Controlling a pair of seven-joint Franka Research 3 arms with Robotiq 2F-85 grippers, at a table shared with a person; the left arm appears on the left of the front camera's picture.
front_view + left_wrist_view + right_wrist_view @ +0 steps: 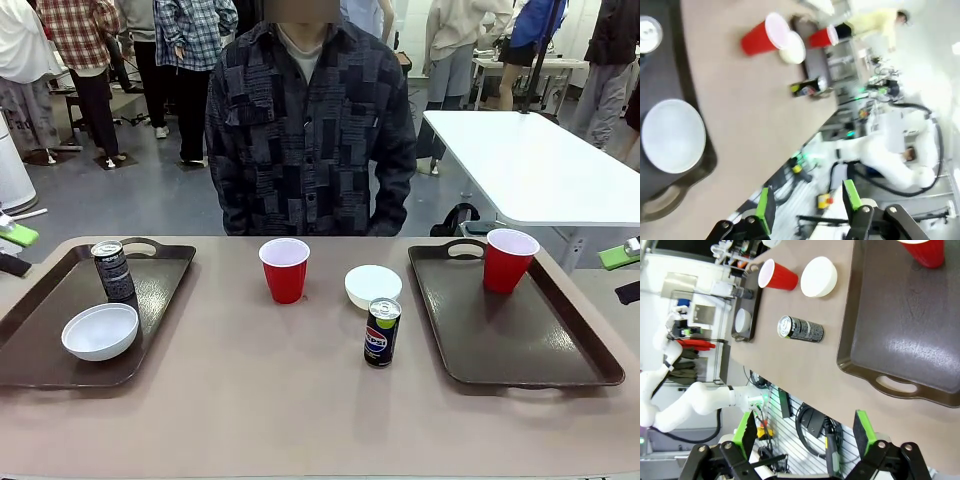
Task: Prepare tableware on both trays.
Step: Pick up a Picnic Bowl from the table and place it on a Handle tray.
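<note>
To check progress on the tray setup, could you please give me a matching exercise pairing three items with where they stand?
Things:
1. black-green can
2. Pepsi can
3. rightmost red cup

Places:
a. on the bare table
b. alone on one tray
c. sharing the other tray with a white bowl

Pairs: 1-c, 2-a, 3-b

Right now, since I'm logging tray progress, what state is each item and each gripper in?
black-green can: upright on the left tray.
near bowl: open side up on the left tray.
middle cup: upright on the table.
second bowl: on the table.
Pepsi can: upright on the table.
right cup: upright on the right tray.
left gripper: open, empty.
right gripper: open, empty.
</note>
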